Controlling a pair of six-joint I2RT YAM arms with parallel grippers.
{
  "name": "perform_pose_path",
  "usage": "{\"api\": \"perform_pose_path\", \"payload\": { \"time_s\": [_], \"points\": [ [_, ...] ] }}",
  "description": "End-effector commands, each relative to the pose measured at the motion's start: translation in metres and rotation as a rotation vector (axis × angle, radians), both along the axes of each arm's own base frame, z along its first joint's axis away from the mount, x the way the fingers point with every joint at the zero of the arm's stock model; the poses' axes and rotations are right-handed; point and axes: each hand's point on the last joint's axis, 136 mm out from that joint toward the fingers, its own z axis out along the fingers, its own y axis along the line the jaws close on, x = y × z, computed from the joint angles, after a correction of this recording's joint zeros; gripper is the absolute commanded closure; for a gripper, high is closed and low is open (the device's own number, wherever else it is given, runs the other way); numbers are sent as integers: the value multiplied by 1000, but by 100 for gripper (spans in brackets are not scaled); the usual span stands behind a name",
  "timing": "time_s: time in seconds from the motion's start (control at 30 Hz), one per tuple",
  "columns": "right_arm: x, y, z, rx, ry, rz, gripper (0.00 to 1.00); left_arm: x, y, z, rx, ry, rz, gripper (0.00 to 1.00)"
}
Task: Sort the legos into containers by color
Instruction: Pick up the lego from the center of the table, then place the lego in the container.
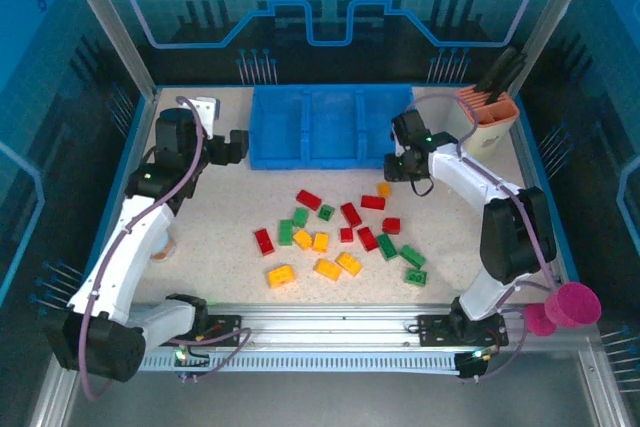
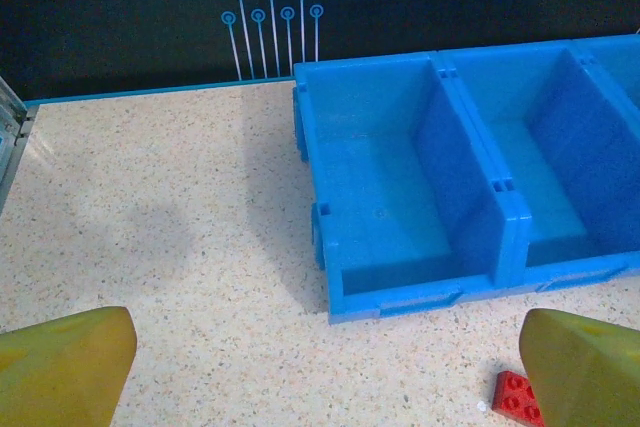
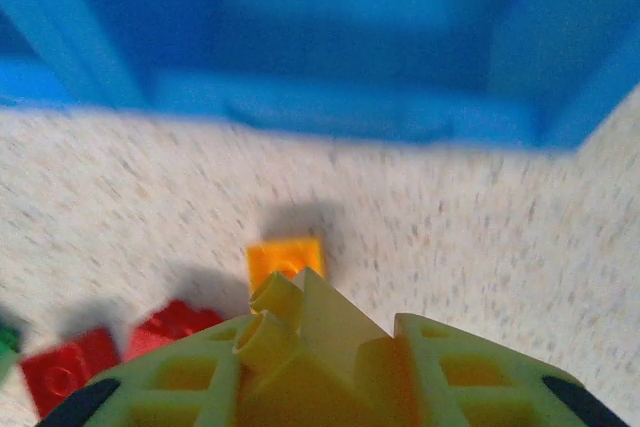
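1. Top view: the containers (image 1: 305, 160) are three side-by-side compartments of one blue tray. It sits at 12 o'clock on the worktop (image 1: 220, 247).
2. The legos (image 1: 351, 214), in red, green and yellow-orange, lie scattered loose mid-worktop. They are at 6 o'clock from the tray and apart from it.
3. The right pincer (image 3: 300, 302) is near the tray's 4 o'clock corner. Its fingers are partly closed above the worktop, with an orange brick (image 3: 285, 255) lying just beyond the tips. The wrist view is blurred. Two red bricks (image 3: 172, 322) lie at 8 o'clock from the tips.
4. The left pincer (image 2: 320, 372) is at the tray's 9 o'clock side, spread fully wide with nothing between its fingers. A red brick (image 2: 516, 395) lies just beside its right finger.
5. A beige holder (image 1: 490, 122) stands at 2 o'clock. A pink cup (image 1: 575, 304) is at 4 o'clock, beyond the worktop edge.
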Motion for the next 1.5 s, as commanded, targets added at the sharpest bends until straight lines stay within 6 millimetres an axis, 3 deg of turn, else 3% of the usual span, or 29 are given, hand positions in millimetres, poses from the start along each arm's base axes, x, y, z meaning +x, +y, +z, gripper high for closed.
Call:
{"api": "perform_pose_path", "payload": {
  "time_s": [0.0,0.17,0.37,0.6,0.87,0.97,1.23,1.47],
  "points": [
    [18,11,21,-19,-33,62,72,4,-4,0,1,-13,-24,1],
    [62,20,17,-63,-61,91,72,3,-13,-3,-17,5,-75,1],
    [107,29,-5,-83,-53,98,71,4,-18,-4,-45,17,-90,1],
    [128,37,-12,-83,-50,108,68,13,-14,3,-102,22,-23,1],
    [123,33,-7,-74,-46,107,63,10,-27,18,-267,-118,-47,1],
    [120,31,-3,-80,-51,106,60,1,-41,26,-251,-190,-163,1],
    [110,26,15,-81,-71,106,51,-2,-45,23,-217,-111,-192,1],
    [76,23,26,-49,-59,108,51,-7,-48,28,-233,-126,-211,1]
  ]
}}
